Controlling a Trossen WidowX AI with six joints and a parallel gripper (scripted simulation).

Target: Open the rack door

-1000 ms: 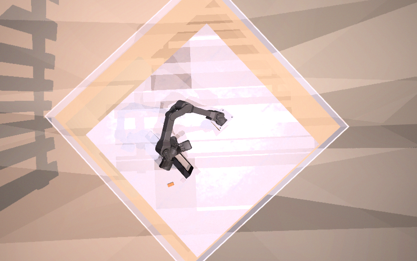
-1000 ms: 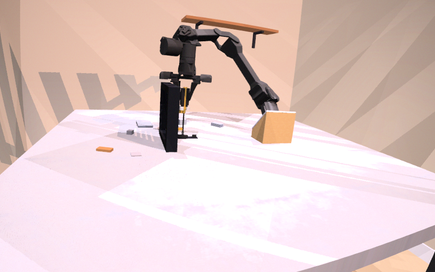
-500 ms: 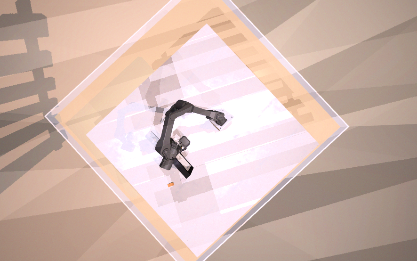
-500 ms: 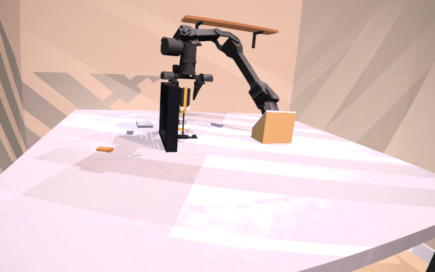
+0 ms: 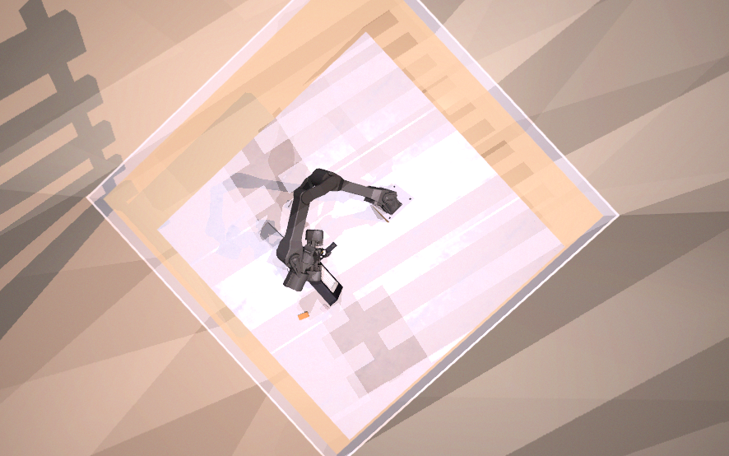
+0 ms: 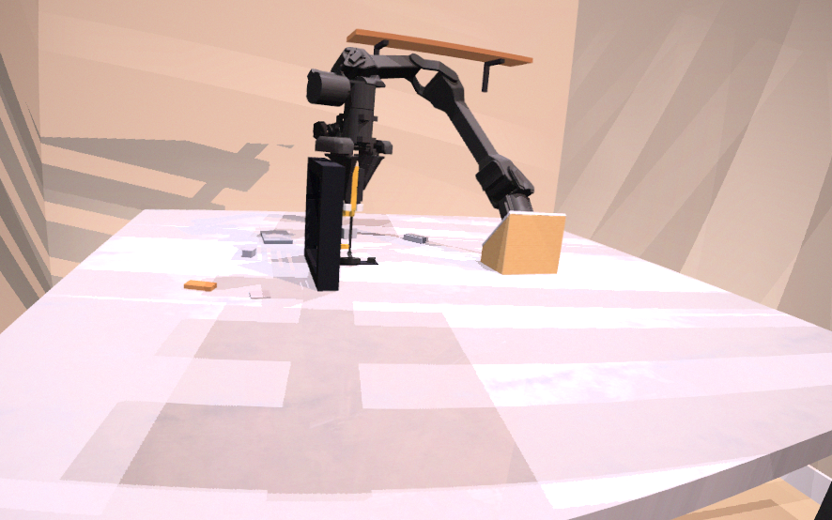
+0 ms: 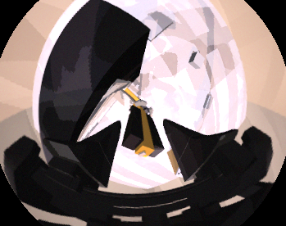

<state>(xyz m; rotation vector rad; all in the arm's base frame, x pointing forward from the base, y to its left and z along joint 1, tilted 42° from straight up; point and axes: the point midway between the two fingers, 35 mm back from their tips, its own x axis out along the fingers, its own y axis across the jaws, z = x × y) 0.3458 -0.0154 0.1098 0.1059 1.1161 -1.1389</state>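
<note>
The black rack frame (image 5: 327,291) (image 6: 327,225) (image 7: 94,45) stands upright on the table. The yellow-and-black upright handle (image 6: 354,184) (image 7: 146,130) stands beside it, on a thin rod with a dark flat piece (image 6: 362,261) low at its foot. My gripper (image 5: 321,252) (image 6: 356,192) (image 7: 142,122) points down around the handle, with its fingers apart. In the wrist view there are gaps on both sides of the handle, so it is not squeezed. The door panel is mostly hidden by the arm and frame, and its angle cannot be told clearly.
An orange block (image 5: 303,315) (image 6: 200,285) lies left of the frame. A small grey block (image 6: 248,252), a flat grey piece (image 6: 275,237) and a grey bar (image 6: 415,237) lie farther back. The arm's wooden wedge base (image 6: 531,244) is at the right. A wall shelf (image 6: 439,47) is behind the arm.
</note>
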